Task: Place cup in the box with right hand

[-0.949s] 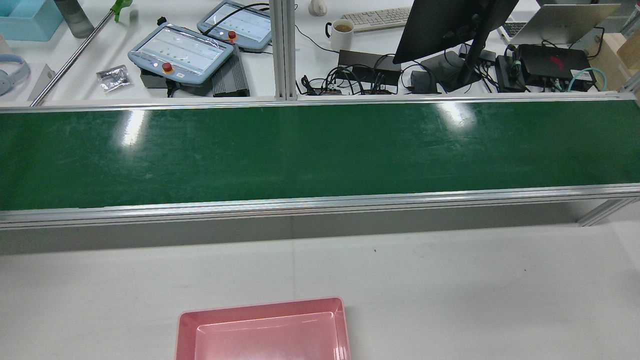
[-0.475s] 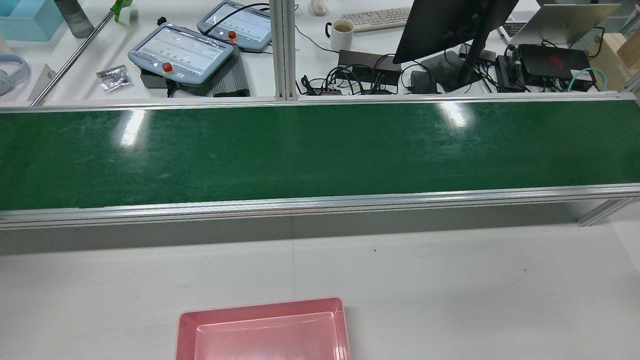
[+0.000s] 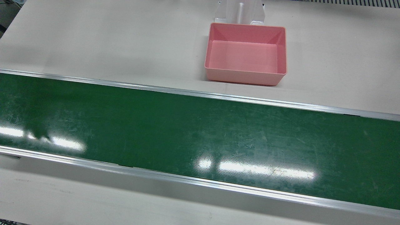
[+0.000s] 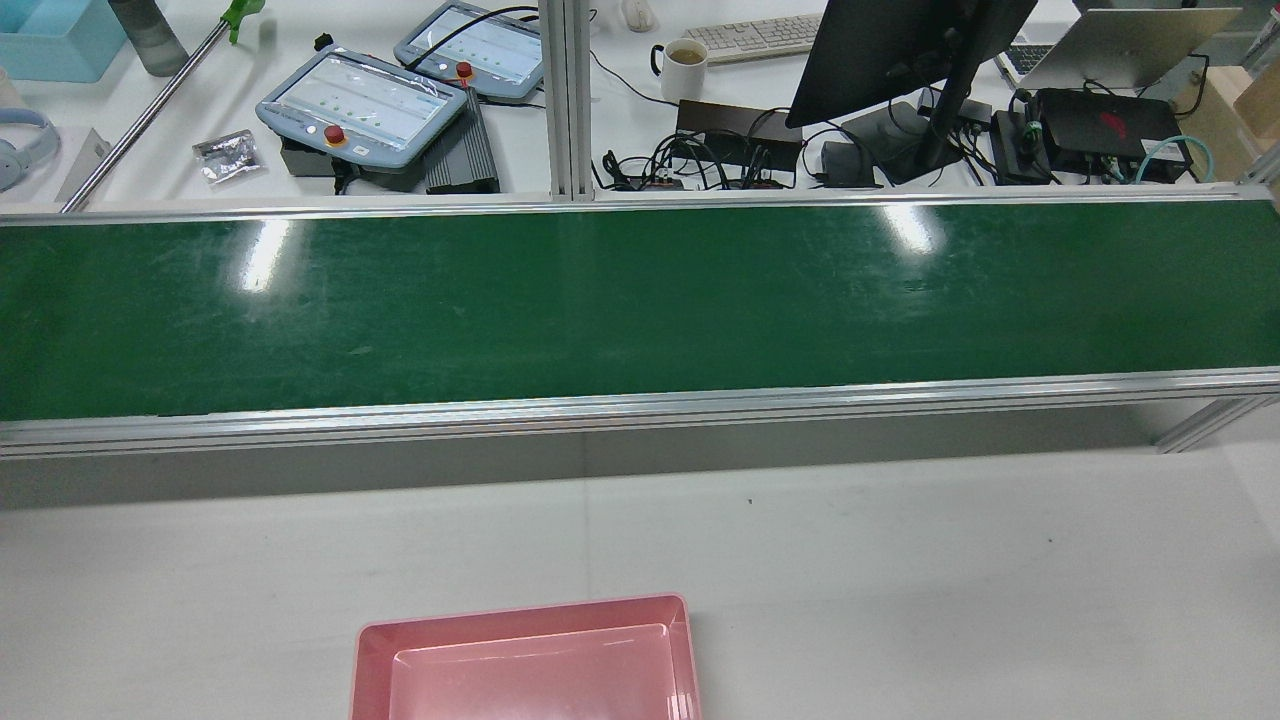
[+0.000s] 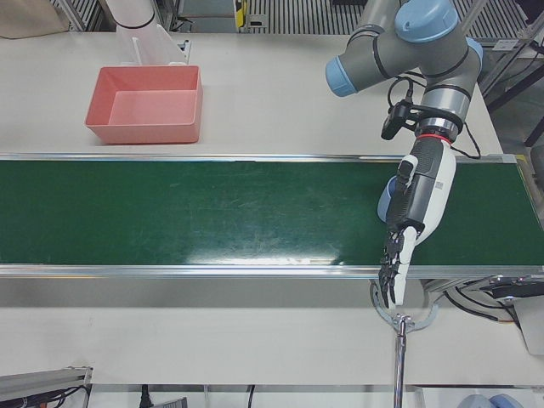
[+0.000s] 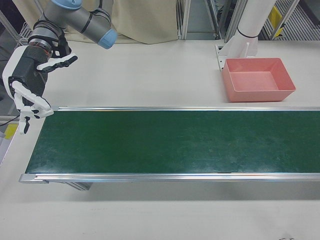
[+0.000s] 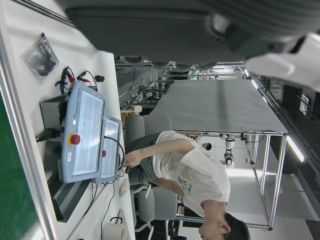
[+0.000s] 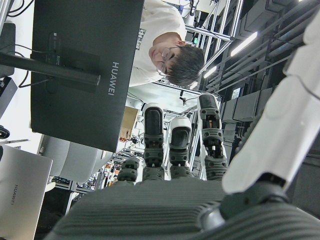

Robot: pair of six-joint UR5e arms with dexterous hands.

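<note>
No cup visible, handling unjudgeable. Right hand [image 6: 30, 95] open, empty, at belt's [image 6: 170, 142] 9 o'clock end; box [image 6: 257, 79] empty at 1 o'clock.

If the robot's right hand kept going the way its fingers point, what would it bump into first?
The right hand points its fingers roughly level toward the rear, so it would probably touch the monitor; depth is unclear.

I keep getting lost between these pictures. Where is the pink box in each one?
Front view: pink box, top, right of centre.
Rear view: bottom edge, cut off.
Left-front view: upper left.
Right-front view: upper right.
Both hand views: not in them.
Shared landmark: green belt.
</note>
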